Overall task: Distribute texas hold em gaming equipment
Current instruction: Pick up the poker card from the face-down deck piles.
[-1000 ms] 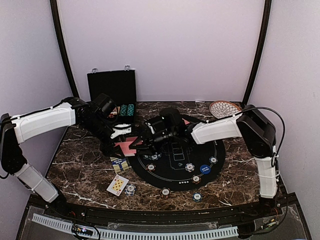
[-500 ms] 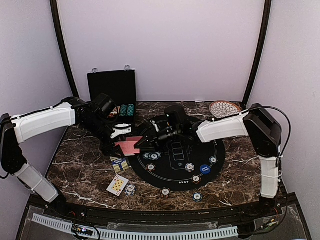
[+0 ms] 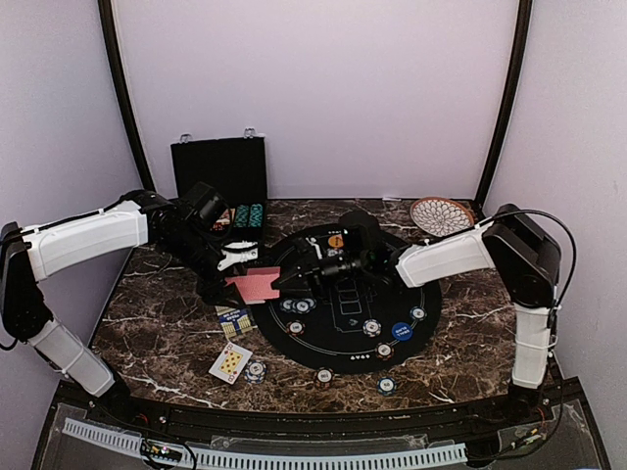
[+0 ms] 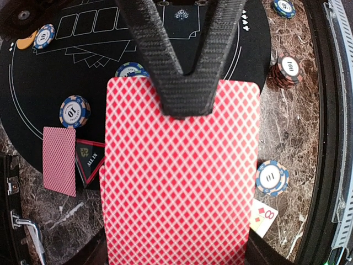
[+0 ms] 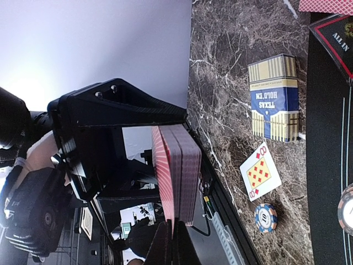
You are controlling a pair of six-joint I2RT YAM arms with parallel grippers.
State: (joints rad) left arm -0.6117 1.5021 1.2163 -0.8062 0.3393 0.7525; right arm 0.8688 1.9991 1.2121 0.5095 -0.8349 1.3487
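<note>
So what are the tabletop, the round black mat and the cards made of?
The tabletop looks like glossy brown stone, or stone-look laminate, with white veins. The mat is matte black with white print, perhaps felt or rubber. The cards are thin, with red diamond-print backs: maybe coated paper or plastic.

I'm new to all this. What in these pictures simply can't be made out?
- Faces of the card deck: the left wrist view shows only red backs; the right wrist view sees it edge-on.
- Whether the right gripper pinches a card: its fingertips meet at the deck's edge, low in the right wrist view.
- The chip behind the deck, left wrist view: half covered.
- Values on the chips, top view: too small.
</note>
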